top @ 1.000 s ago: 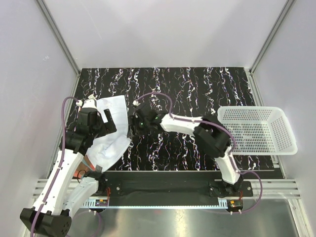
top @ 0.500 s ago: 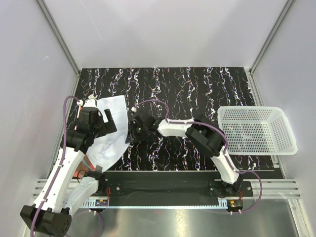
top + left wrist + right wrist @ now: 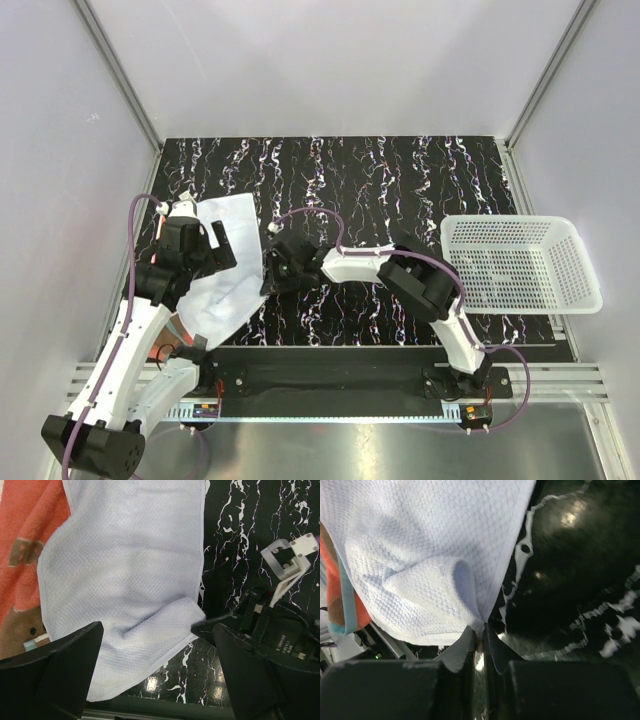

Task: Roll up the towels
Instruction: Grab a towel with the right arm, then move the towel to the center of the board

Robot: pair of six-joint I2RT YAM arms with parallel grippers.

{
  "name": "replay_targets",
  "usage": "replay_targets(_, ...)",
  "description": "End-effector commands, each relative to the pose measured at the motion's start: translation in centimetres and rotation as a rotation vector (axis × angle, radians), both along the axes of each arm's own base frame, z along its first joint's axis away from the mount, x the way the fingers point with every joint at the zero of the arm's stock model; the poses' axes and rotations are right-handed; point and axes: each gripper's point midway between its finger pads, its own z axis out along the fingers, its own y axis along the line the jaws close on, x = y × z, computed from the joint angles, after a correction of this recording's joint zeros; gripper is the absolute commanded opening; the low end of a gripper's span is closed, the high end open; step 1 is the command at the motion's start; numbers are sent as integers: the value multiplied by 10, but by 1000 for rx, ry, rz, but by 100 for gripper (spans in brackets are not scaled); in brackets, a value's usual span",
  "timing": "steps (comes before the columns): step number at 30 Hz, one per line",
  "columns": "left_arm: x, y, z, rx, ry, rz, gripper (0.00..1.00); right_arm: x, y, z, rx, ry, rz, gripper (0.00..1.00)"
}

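The white towel lies flat at the mat's left, partly over the orange towel, which shows at its near-left edge. My right gripper reaches across from the right and is shut on the white towel's right edge, which is pinched into a small raised fold. My left gripper hovers over the white towel with its fingers wide apart and nothing between them. The orange towel appears at the left of that view.
A white perforated basket stands at the mat's right edge. The black marbled mat stretches between the towels and the basket. The metal rail with the arm bases runs along the near edge.
My right gripper has closed on the white towel's right edge and shifted slightly toward the near side. The left arm has stayed put, still open.
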Motion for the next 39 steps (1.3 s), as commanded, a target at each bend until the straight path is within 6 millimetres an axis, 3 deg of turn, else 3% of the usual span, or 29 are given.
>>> replay_targets(1,3,4,3,14,-19,23,99,17,-23,50,-38,-103,-48,9)
replay_targets(2,3,5,3,14,-21,25,99,25,-33,76,-24,-144,-74,8)
replay_targets(4,3,6,3,17,-22,31,99,28,-64,104,-74,-193,-109,5)
replay_targets(6,3,6,4,17,-22,33,99,34,-95,118,-122,-211,-157,3)
replay_targets(8,5,4,8,19,-18,24,99,31,-138,128,-182,-199,-201,2)
replay_targets(13,26,-2,22,8,-44,11,99,18,-232,119,-330,-159,-326,3)
replay_targets(14,34,-4,18,13,-25,11,99,16,-241,117,-338,-151,-340,3)
replay_targets(16,54,-10,32,-3,-58,10,99,10,-265,110,-373,-132,-377,4)
replay_targets(17,65,-13,22,5,-18,9,99,9,-271,107,-385,-129,-385,5)
replay_targets(19,88,-19,32,-3,-34,9,99,4,-288,99,-438,-116,-410,6)
replay_targets(20,101,-22,16,8,20,6,99,3,-295,96,-463,-109,-418,6)
replay_targets(23,143,-35,3,16,56,-23,99,-1,-308,88,-513,-88,-425,6)
replay_targets(25,173,-46,8,17,27,-77,99,-2,-309,85,-520,-80,-422,6)
replay_targets(26,188,-51,-12,29,72,-91,99,-2,-309,85,-520,-78,-423,6)
replay_targets(28,205,-57,-24,35,109,-110,99,-3,-306,81,-513,-64,-413,6)
replay_targets(29,224,-64,-31,27,123,-126,99,-3,-305,80,-508,-58,-411,6)
replay_targets(34,269,-109,-43,-30,85,-288,97,-5,-299,70,-491,-28,-397,5)
replay_targets(35,275,-118,-57,-30,100,-314,97,-6,-298,68,-491,-24,-392,5)
replay_targets(36,286,-124,-51,-31,70,-330,97,-6,-297,66,-490,-19,-387,4)
replay_targets(37,290,-128,-68,-23,96,-343,97,-7,-297,64,-493,-11,-384,4)
replay_targets(39,301,-136,-69,-33,82,-358,96,-8,-295,61,-493,-1,-374,4)
